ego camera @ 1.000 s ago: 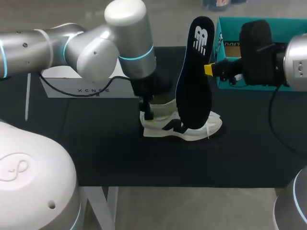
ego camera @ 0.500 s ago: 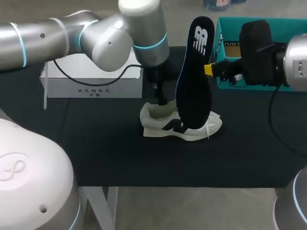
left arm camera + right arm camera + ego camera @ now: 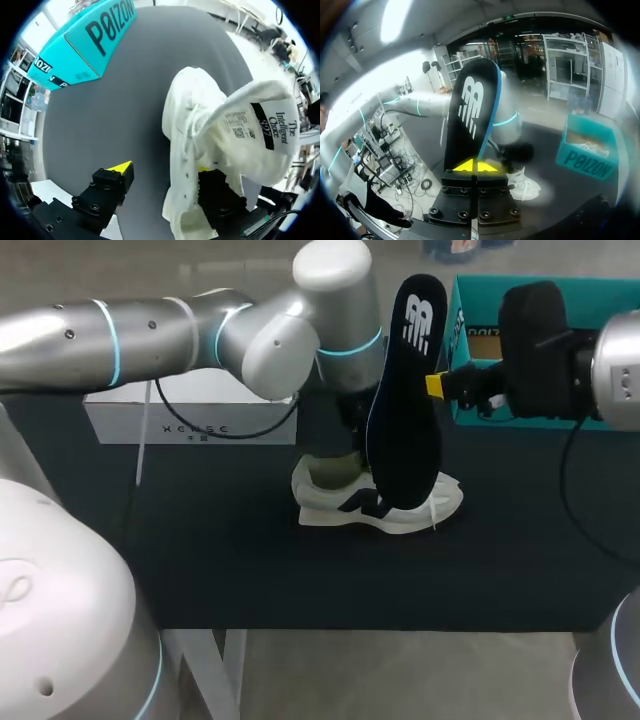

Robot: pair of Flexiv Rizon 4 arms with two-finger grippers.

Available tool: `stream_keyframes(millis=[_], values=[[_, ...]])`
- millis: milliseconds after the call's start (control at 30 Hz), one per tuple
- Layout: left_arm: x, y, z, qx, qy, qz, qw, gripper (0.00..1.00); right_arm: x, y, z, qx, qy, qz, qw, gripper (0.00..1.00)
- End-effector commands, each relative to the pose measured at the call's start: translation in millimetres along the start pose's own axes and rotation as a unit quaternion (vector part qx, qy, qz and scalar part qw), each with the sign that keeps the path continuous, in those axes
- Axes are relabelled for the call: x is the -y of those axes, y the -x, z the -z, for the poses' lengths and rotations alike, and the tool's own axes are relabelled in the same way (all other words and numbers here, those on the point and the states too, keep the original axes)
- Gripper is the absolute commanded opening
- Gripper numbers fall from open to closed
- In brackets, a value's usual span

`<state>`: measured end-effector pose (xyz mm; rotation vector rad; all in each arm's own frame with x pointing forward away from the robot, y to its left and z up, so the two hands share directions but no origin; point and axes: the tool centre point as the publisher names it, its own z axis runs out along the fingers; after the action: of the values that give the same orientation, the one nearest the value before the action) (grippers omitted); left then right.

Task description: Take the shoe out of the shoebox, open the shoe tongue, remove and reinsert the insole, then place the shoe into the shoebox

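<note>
Right tool (image 3: pixel 471 165) pinched on black insole (image 3: pixel 405 410), upright over white shoe (image 3: pixel 335 505) on tabletop (image 3: pixel 250 560); only left wrist view shows left tool (image 3: pixel 162 170) spread wide, one finger behind shoe's collar, tongue (image 3: pixel 255 135) raised; left arm has swung rightward off heel.

Left arm (image 3: pixel 150 330) and right arm (image 3: pixel 620 370) were chunky silver tubes with rounded joints and thin blue rings. A black cable (image 3: pixel 240 435) looped off the left one. Left pincer (image 3: pixel 162 170) and right pincer (image 3: pixel 476 166) were matte black blocks with yellow tips, and the right one had little black screws (image 3: pixel 461 215).
</note>
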<state>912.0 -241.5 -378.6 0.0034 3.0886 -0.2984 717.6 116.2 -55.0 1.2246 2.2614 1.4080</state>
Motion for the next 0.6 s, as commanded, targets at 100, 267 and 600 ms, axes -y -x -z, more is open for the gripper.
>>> stream_keyframes(millis=[100,267,600], values=[[3.8,-11.5,-12.6,-0.016,-0.011,-0.011,1.0,0.0,0.1,0.5,-2.7,-0.001,0.001,-0.001,1.0,0.0],[3.8,-11.5,-12.6,-0.016,-0.011,-0.011,1.0,0.0,0.1,0.5,-2.7,-0.001,0.001,-0.001,1.0,0.0],[8.7,-5.0,-1.4,-0.041,-0.025,-0.081,0.996,0.0,0.1,0.5,-2.7,-0.001,0.001,-0.001,1.0,0.0]])
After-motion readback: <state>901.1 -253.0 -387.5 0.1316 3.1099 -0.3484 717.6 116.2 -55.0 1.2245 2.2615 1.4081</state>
